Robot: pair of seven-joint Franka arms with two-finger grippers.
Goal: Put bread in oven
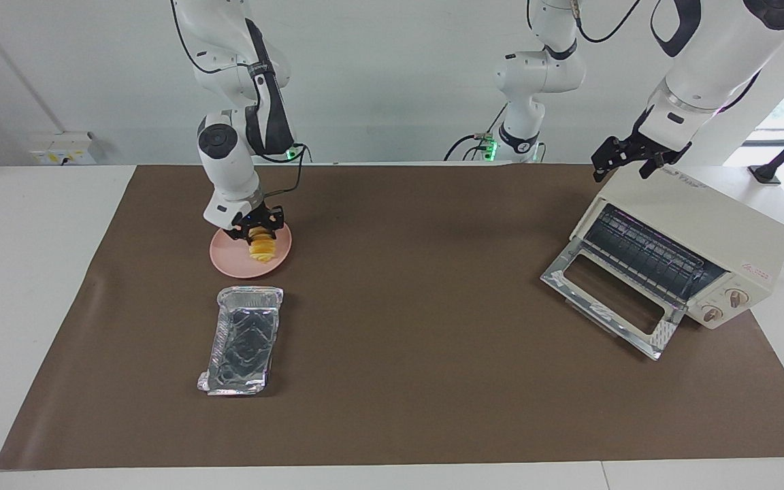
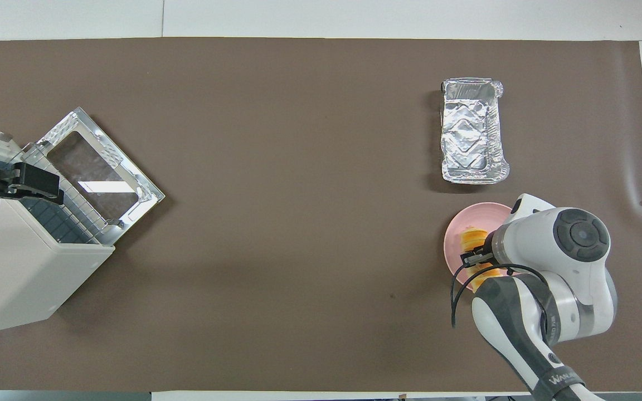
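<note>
The yellow-orange bread [image 1: 262, 251] lies on a round pink plate [image 1: 227, 259] toward the right arm's end of the table. My right gripper [image 1: 256, 230] is down over the half of the bread nearer the robots, fingers spread to either side of it. In the overhead view the right arm covers most of the bread [image 2: 472, 239] and the gripper [image 2: 474, 259]. The cream-white oven [image 1: 705, 218] stands at the left arm's end with its glass door [image 1: 610, 299] dropped open. My left gripper [image 1: 624, 169] hangs open over the oven's top edge and waits.
A crinkled silver foil tray [image 1: 242, 340] lies just farther from the robots than the plate. A brown mat [image 1: 419, 306] covers the table. The oven [image 2: 9, 278], its open door [image 2: 98, 172] and the foil tray [image 2: 472, 131] also show in the overhead view.
</note>
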